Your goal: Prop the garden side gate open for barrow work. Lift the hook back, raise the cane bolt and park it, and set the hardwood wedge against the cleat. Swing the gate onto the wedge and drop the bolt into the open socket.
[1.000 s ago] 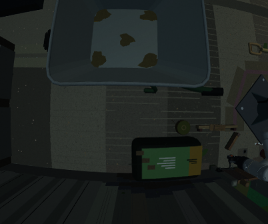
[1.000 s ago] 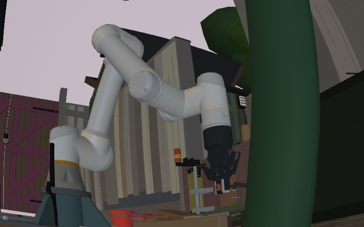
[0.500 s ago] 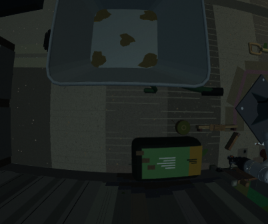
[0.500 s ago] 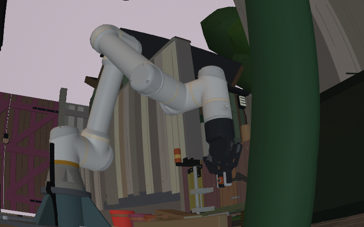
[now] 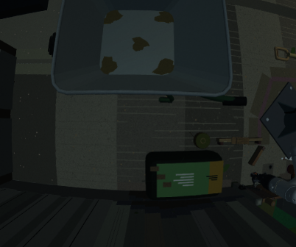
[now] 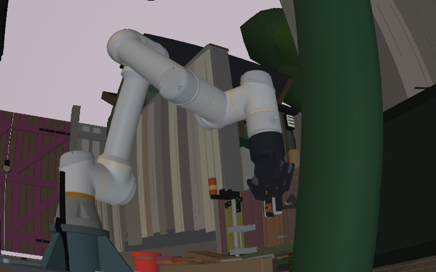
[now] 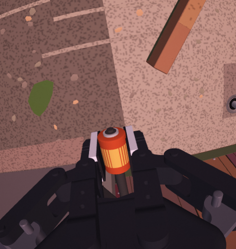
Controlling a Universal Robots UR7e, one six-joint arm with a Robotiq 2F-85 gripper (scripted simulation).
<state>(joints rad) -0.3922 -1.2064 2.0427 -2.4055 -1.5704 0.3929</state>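
My gripper has its two pale finger pads closed on either side of an orange, yellow-striped knob, the grip at the end of the gate's hook, whose dark rod runs back under my palm. In the second side camera the gripper hangs beside the gate boards, to the right of the cane bolt. The cane bolt stands upright in its brackets, with its own orange-striped handle above. The hardwood wedge lies flat on the gravel, and a ground socket with a rod in it shows at the right.
A thick green post stands just right of the gripper. A wheelbarrow tray fills the path above, with a green-labelled bag and a small round tin below it. Red and pink pots sit by the robot's base.
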